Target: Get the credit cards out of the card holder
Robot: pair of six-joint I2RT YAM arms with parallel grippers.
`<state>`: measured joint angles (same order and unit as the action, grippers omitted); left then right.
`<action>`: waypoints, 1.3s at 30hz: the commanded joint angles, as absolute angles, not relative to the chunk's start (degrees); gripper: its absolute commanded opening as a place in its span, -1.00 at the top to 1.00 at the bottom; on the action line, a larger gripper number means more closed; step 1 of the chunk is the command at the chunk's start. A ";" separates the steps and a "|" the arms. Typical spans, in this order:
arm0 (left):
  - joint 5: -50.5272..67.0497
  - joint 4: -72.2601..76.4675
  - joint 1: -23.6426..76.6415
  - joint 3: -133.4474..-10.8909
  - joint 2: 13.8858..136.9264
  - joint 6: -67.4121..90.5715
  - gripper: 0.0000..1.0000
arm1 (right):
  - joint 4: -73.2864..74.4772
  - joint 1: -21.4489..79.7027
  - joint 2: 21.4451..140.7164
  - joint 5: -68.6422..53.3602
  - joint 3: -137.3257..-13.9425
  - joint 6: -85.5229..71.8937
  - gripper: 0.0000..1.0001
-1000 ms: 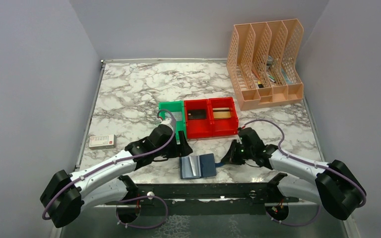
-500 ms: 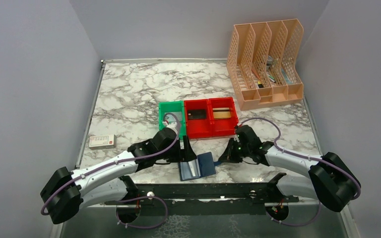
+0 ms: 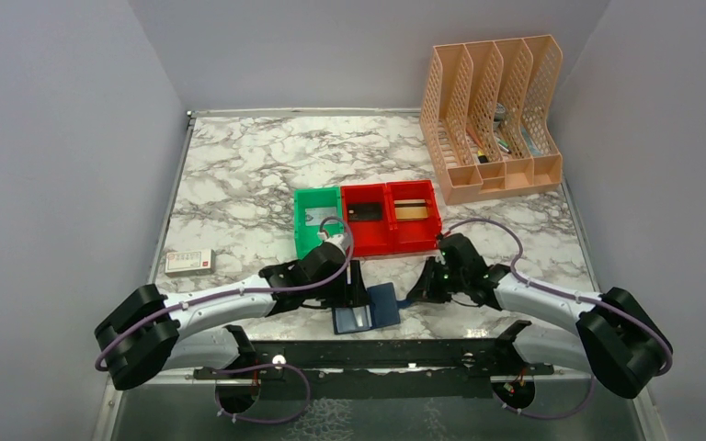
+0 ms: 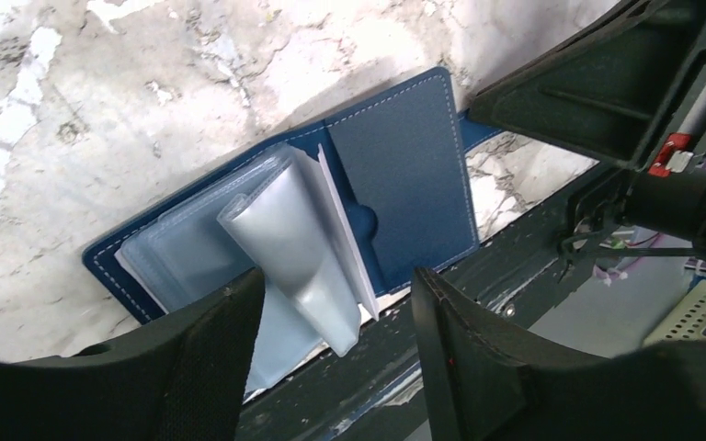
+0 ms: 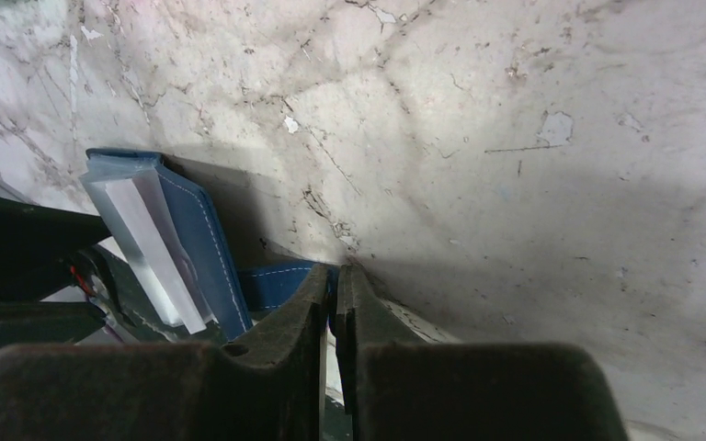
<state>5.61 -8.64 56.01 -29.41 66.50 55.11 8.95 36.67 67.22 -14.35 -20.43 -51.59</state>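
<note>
Card holder (image 4: 404, 175) is white-stitched navy with glossy sleeves (image 4: 299, 248).

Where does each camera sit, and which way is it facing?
Top external: above and behind the robot, looking down over the table; left arm and right arm show, card holder between left claw and right claw.
Left wrist: on the left arm, looking down at the open card holder; its spread fingers frame the sleeves.
Right wrist: low over the table, facing the card holder's edge; its claw is shut on the blue tab.
Shared: all show the card holder.
</note>
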 commanded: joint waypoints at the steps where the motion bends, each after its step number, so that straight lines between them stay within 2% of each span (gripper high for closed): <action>1: 4.13 -1.19 56.25 -28.87 67.36 57.30 -0.20 | 11.78 36.47 65.73 -11.57 -19.11 -49.27 0.85; 4: 3.67 1.31 56.25 -27.79 67.33 58.92 -0.12 | 12.24 36.47 65.56 -11.51 -19.54 -48.97 0.84; 8: 4.10 4.43 56.25 -26.02 67.36 59.89 -0.11 | 13.04 36.47 66.09 -11.50 -20.48 -48.53 0.84; 11: 5.65 7.24 56.25 -25.67 68.22 59.94 -0.11 | 13.10 36.47 65.57 -12.22 -20.92 -48.07 0.75; 14: 8.43 11.38 56.25 -25.55 69.89 60.03 -0.10 | 13.93 36.43 64.09 -12.50 -22.02 -47.27 0.59; 22: 7.78 11.49 56.25 -27.42 72.37 58.37 -0.03 | 21.77 36.47 58.54 -9.56 -29.51 -44.64 -0.07; 25: 6.87 9.71 56.25 -29.02 73.44 57.38 0.00 | 25.45 36.47 56.25 -6.45 -32.89 -42.77 -0.16; 28: 6.86 9.73 56.25 -30.12 74.77 57.37 0.05 | 25.63 36.47 54.36 -6.70 -34.12 -41.93 -0.13; 35: 5.63 10.00 56.25 -30.13 74.27 58.00 0.11 | 9.67 36.43 56.26 -26.55 -28.74 -45.39 0.51; 39: 6.04 10.08 56.25 -30.14 74.55 58.16 0.14 | 3.62 36.47 60.35 -30.79 -26.13 -46.90 0.68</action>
